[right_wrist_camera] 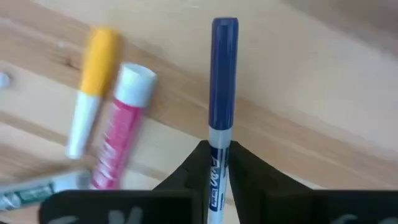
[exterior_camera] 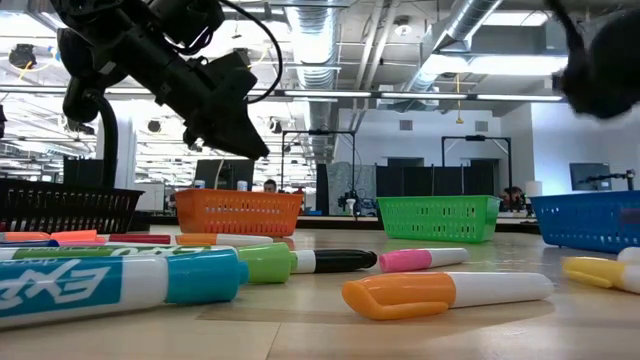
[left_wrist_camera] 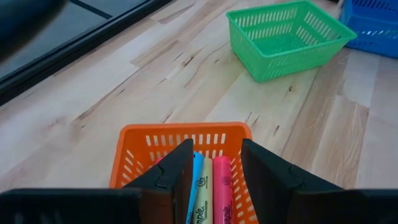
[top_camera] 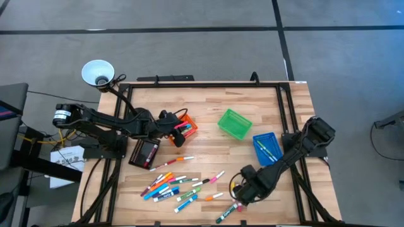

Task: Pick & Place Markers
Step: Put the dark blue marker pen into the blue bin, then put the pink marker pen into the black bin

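Pale butcher-block wood for the table top [top_camera: 208, 107], planked in strips, smooth with a soft satin sheen and dark grain flecks. Perforated plastic lattice, slightly glossy, for the orange bin [left_wrist_camera: 180, 144], green bin [left_wrist_camera: 283, 37], blue bin [exterior_camera: 590, 218] and black bin [exterior_camera: 65, 208]. Smooth glossy plastic on the markers [top_camera: 180, 188]: shiny orange cap [exterior_camera: 400, 295], white barrels with printed labels. Same gloss on the blue-capped marker [right_wrist_camera: 222, 81] pinched between matt black plastic fingers [right_wrist_camera: 183, 177] of the right gripper [right_wrist_camera: 216, 163]. Matt dark fingers [left_wrist_camera: 264, 171] likewise on the left gripper [left_wrist_camera: 214, 165]. Black metal frame [top_camera: 202, 83] around the table, dull finish. Grey matt floor [top_camera: 189, 16] beyond.
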`<state>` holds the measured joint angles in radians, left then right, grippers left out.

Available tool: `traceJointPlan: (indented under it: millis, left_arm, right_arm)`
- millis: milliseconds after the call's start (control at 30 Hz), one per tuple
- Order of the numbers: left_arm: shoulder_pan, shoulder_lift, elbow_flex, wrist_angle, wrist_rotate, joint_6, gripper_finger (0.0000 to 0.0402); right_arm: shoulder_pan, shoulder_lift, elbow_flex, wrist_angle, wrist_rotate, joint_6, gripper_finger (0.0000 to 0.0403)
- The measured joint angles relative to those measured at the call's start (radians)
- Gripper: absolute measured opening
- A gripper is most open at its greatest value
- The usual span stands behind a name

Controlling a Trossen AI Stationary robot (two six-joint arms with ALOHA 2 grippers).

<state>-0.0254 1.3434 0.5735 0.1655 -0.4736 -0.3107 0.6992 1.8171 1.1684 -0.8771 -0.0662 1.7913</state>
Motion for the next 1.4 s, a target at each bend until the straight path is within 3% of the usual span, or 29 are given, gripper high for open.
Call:
traceJointPlan:
  millis: [333,533,700,867,1067,1400]
  left_arm:
    - [0.0,0.0,0.0,0.013,0.0,0.0,0.0131]
    - [0.0,0.0,0.0,0.023,0.0,0.0,0.0131]
    - [0.0,0.0,0.0,0.027,0.0,0.0,0.0131]
    - [0.0,0.0,0.0,0.027,0.0,0.0,0.0131]
    - [0.0,0.0,0.0,0.028,0.0,0.0,0.0131]
    - [0.0,0.0,0.0,0.031,0.0,0.0,0.0131]
  right_arm:
    - [-0.049,-0.003,0.194,-0.693,0.128,-0.064,0.0017]
    - [-0.114,-0.076,0.154,-0.693,0.266,-0.169,0.0044]
    - [-0.158,-0.189,0.045,-0.693,0.321,-0.199,0.003]
    - [-0.178,-0.321,-0.141,-0.633,0.312,-0.179,0.0021]
    - [-0.178,-0.424,-0.31,-0.395,0.281,-0.212,0.0056]
    - [-0.186,-0.439,-0.333,-0.367,0.275,-0.22,0.0072]
